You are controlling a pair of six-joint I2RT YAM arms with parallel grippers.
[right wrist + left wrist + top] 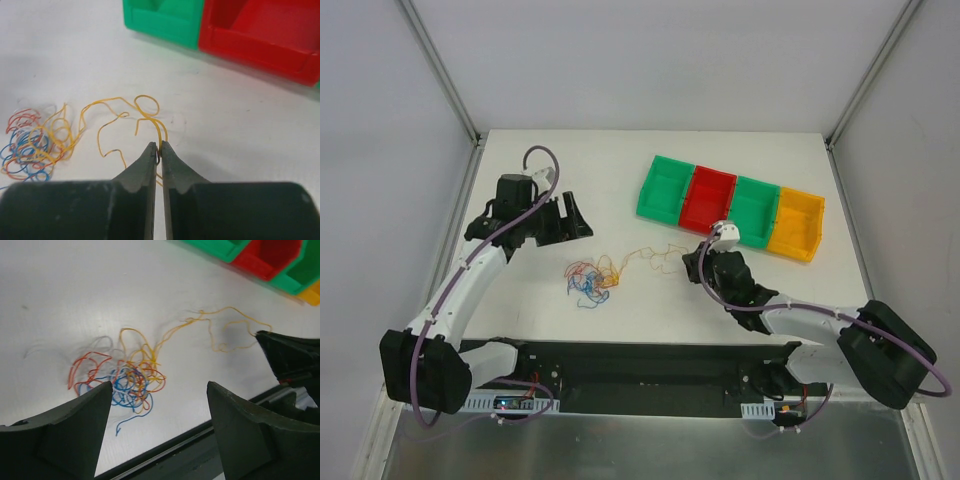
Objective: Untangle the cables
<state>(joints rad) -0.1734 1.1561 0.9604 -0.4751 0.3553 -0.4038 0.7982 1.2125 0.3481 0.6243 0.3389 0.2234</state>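
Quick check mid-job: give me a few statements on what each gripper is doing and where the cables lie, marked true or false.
1. The right gripper is shut on a yellow cable. True.
2. The left gripper is clamped on a blue cable. False: its jaws stand wide apart and hold nothing.
3. The tangle of red, blue and yellow strands lies on the table between the two grippers. True.
4. One cable lies inside the red bin. False: no cable shows in that bin; every strand in view is on the table.
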